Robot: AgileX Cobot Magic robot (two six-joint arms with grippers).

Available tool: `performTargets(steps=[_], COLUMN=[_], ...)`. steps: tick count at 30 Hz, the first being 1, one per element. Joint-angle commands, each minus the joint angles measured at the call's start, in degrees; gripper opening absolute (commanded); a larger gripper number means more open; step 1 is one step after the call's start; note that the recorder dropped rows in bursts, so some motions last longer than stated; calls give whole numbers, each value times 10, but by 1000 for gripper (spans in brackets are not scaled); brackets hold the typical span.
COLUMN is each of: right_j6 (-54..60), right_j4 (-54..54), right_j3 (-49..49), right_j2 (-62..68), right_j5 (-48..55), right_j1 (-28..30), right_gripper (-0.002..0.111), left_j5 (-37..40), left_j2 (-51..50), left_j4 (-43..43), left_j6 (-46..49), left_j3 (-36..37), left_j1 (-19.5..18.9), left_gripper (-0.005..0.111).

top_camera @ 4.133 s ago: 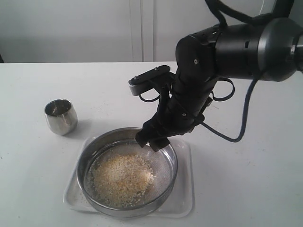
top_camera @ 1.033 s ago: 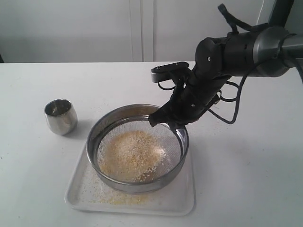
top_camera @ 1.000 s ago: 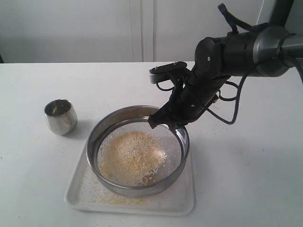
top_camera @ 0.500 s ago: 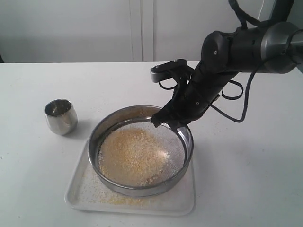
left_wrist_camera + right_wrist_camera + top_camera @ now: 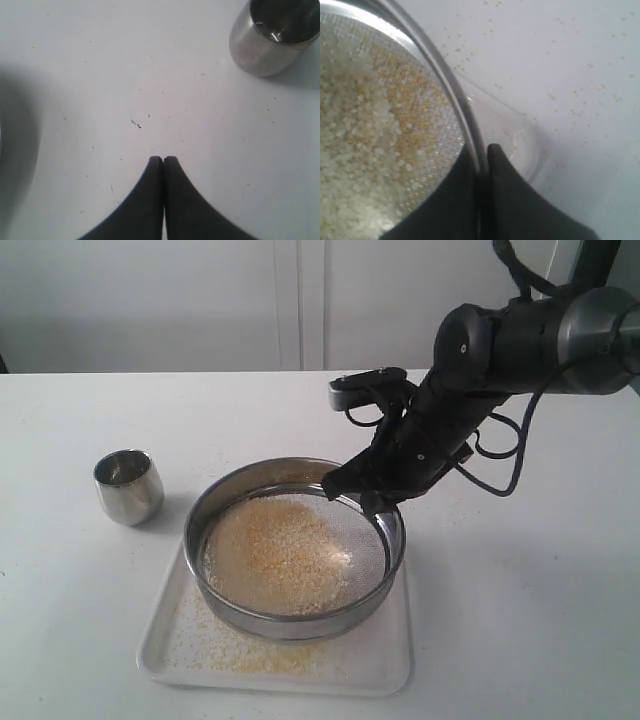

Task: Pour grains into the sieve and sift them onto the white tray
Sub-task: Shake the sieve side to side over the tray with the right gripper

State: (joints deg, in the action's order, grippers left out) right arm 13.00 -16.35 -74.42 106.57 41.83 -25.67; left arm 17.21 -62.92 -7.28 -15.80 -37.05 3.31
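The round steel sieve (image 5: pixel 232 606) hangs a little above the white tray (image 5: pixel 390 665), tilted up at the back. My right gripper (image 5: pixel 362 496) is shut on the sieve's rim (image 5: pixel 451 85) at its far right side, one finger inside the wall and one outside. The grains (image 5: pixel 275 552), yellow and whitish, lie spread over the mesh (image 5: pixel 445 131). Fine yellow grains (image 5: pixel 235 660) dust the tray's front below the sieve. My left gripper (image 5: pixel 163 159) is shut on nothing, above bare table near the steel cup (image 5: pixel 275 35); the exterior view does not show that arm.
The small steel cup (image 5: pixel 128 485) stands upright on the white table, left of the tray. Loose granules speckle the table (image 5: pixel 580 75) right of the sieve. A wall runs behind the table's far edge.
The right arm has shaken the sieve: it has shifted right and slightly back over the tray, the grains have spread wider across the mesh, and more fine yellow dust lies on the tray.
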Motion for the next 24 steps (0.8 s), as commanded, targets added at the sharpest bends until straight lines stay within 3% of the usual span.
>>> performTargets(steps=[1,3,6,10,13,16,19,22,24], right_j6=[48,-79,116,-84,103,-121,78,-115,41], right_j4=[6,-9,-21,1,12,28,26,33,28], right_j3=[-3,-2,-4,-2,-4,-1,-5,2,-1], right_j2=[-12,-13,-13,-13,-16,-16,-16,-18,-17], right_j5=[0,-34,4,-30,16,-28,11,-31,-5], right_j1=[-2,6,-12,4,-11,0,-18,-5,-15], right_gripper=[0,0,0,0,0,0,0,0,0], left_j5=[4,4,4,4,4,4,4,4,4], left_j2=[6,6,6,6,6,6,6,6,6], left_j4=[0,0,0,0,0,0,0,0,0], left_j6=[-2,-2,-2,-2,-2,-2,-2,-2,-2], left_j3=[5,5,5,5,5,5,5,5,5], left_j1=[-2,-2,-2,-2,-2,-2,-2,-2,-2], left_gripper=[0,0,0,0,0,0,0,0,0])
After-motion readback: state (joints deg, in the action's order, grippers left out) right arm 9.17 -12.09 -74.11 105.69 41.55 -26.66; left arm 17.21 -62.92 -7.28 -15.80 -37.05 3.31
